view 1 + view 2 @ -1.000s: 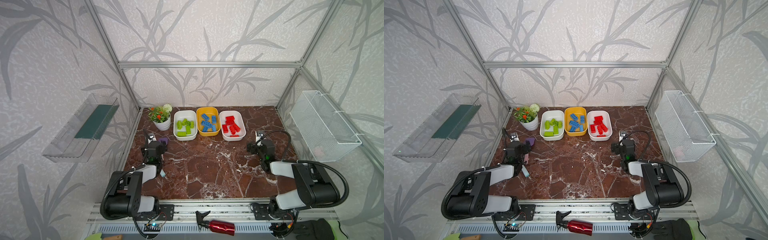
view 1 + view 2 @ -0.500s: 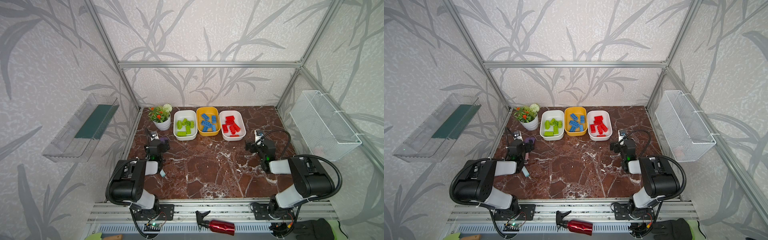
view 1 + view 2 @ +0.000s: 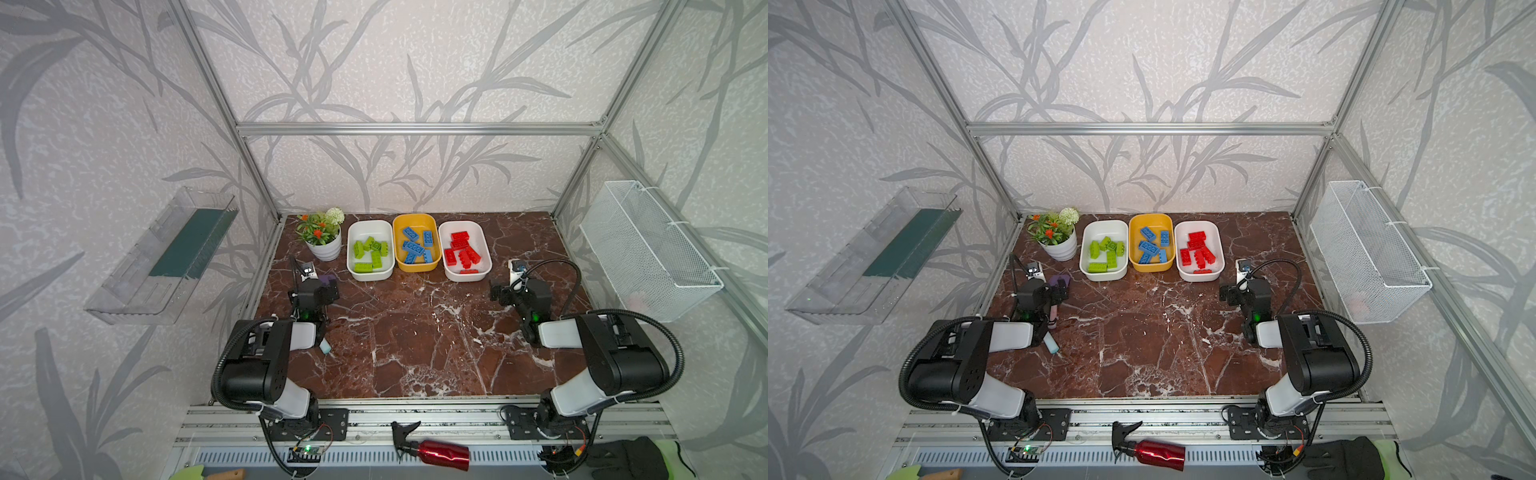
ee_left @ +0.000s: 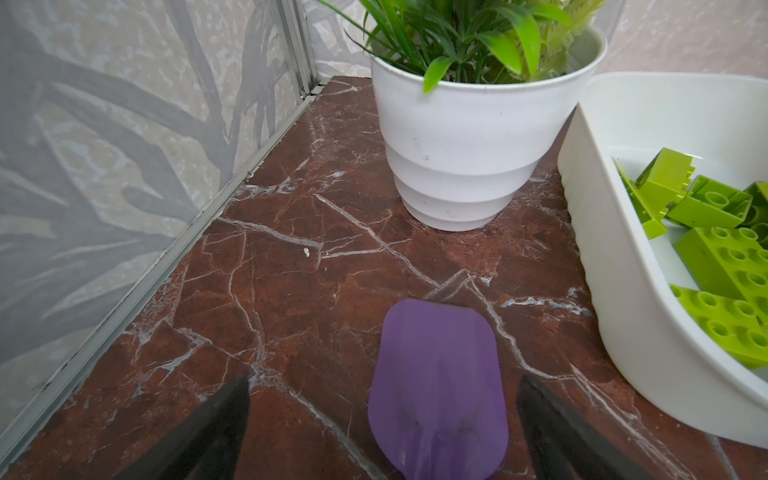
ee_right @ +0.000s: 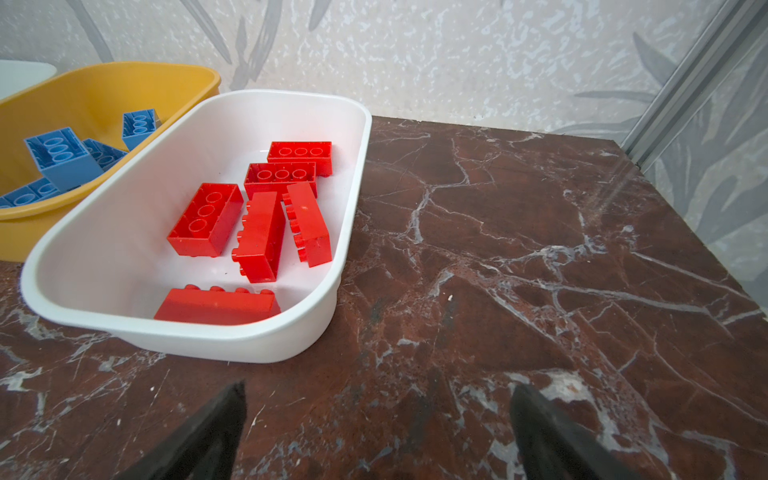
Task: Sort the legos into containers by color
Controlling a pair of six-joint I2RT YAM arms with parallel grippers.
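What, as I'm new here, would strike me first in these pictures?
Three tubs in a row at the back of the table: green legos in the left white tub, blue legos in the yellow tub, red legos in the right white tub. Beside them a white flower pot stands, and a purple flat piece lies by the left tool.

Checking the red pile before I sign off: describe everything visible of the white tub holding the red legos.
The white tub is a shallow rounded-rectangle of smooth, glossy plastic with a rounded rim, upright and flat on the marble-look table, rightmost of the row in both top views. Six red legos lie loose inside, some on their sides. The yellow tub sits tight beside it; contact is unclear. The right gripper, open, is apart from it.
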